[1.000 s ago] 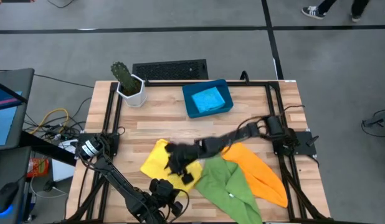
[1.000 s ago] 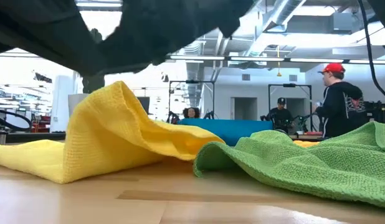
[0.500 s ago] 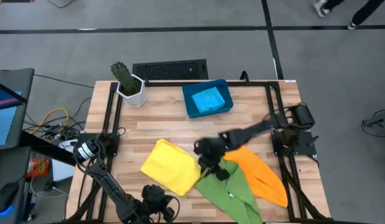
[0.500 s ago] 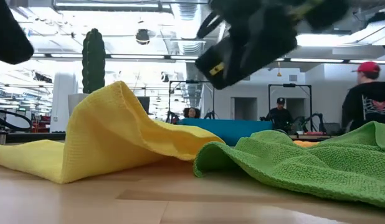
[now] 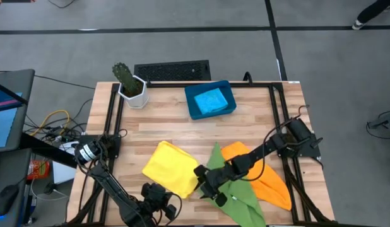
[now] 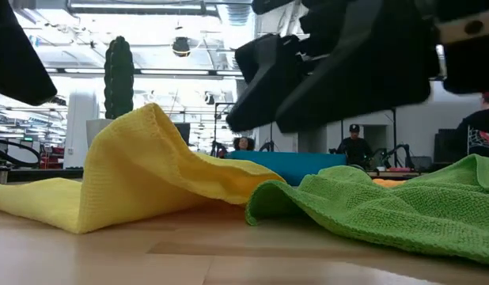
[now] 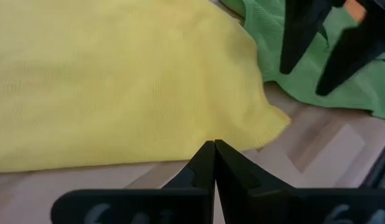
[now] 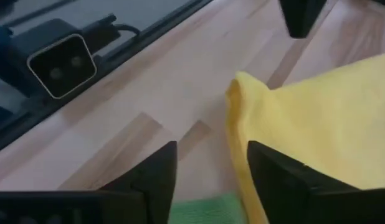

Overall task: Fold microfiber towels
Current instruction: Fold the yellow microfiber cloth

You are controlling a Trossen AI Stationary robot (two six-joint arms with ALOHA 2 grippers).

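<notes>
Towels, four in all, one of each colour, lie on the wooden table (image 5: 157,129), and by my reading about half the folding is done. Going left to right in the high view: the yellow towel (image 5: 171,168) sits near the front left as a neat folded block, though in the low view one edge humps up off the wood, so it may want flattening. Next, toward the back, the light blue towel (image 5: 211,101) rests folded inside the blue tray (image 5: 191,108), which looks like the finished place. The green towel (image 5: 236,189) is spread loose and creased at the front centre, touching the yellow one's corner. Right of it the orange towel (image 5: 264,170) lies loose as well, partly overlapped by the green. So two look folded and two are left, and I judge the yellow one has yet to go to the tray.

The left gripper (image 7: 214,158) waits at the front edge just short of the yellow towel, its fingers pressed together and holding nothing. The right gripper (image 5: 207,183) hangs above the green towel's left edge, beside the yellow one, with its fingers spread apart and empty.

Also counted: one potted cactus (image 5: 127,81) at the back left, one tray, and one keyboard (image 5: 172,70) behind the table.
</notes>
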